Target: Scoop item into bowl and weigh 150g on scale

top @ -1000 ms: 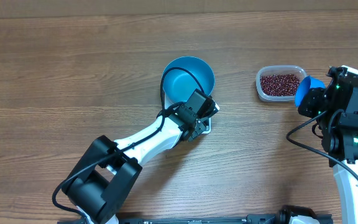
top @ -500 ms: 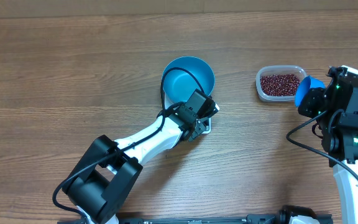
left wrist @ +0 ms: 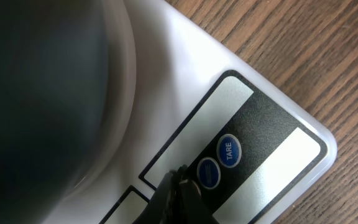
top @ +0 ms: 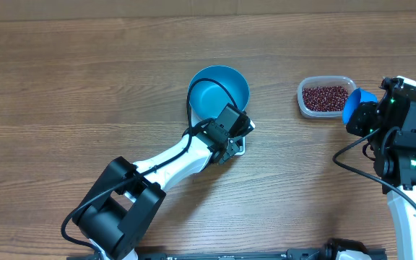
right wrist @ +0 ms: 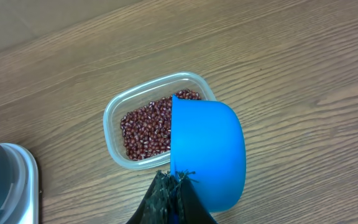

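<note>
Here, the closed left end effector sits beside the flat white square scale's TARE button: press squarely. Right end effector grips blue plastic scoop.

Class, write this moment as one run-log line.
left fingers: shut, at scale buttons | right fingers: shut on scoop, by tub of beans | bowl: empty, on scale

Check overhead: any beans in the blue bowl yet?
No, the blue bowl shows only its bare blue inside, while the beans sit in the clear tub to its right.
</note>
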Tool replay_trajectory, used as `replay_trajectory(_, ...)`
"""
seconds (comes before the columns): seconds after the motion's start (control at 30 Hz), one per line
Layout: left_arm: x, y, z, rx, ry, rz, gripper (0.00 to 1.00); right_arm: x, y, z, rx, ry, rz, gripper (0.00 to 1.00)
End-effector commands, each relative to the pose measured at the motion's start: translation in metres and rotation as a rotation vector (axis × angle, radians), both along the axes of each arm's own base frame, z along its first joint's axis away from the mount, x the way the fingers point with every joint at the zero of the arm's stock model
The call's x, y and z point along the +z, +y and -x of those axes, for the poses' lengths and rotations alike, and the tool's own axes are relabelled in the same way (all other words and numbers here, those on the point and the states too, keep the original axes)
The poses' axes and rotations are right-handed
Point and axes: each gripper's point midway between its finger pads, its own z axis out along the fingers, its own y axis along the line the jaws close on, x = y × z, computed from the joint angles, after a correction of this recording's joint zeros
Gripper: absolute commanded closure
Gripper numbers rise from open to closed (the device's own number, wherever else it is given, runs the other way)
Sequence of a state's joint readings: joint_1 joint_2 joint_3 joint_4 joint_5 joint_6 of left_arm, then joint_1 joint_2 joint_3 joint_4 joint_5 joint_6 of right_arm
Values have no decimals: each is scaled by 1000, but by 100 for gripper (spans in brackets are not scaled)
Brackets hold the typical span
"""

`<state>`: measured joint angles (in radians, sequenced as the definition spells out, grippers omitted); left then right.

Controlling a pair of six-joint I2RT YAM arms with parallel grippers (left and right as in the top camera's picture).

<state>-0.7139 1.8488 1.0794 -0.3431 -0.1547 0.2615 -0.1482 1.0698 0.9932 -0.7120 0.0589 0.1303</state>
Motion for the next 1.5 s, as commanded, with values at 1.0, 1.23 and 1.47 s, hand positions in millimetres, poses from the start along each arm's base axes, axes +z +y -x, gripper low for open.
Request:
replay_trajectory(1.0,-19,0,18,-48,56,-50,96,16,-1,-4,-1,-36,13,96)
replay_trajectory(1.23,-19,4,16,-12,49,-55,96,15,-1,-4,-1,-33,12,96)
replay_trajectory(1.47,-19,4,16,-12,50,-56,96,15,-1,-4,-1,-33,12,96)
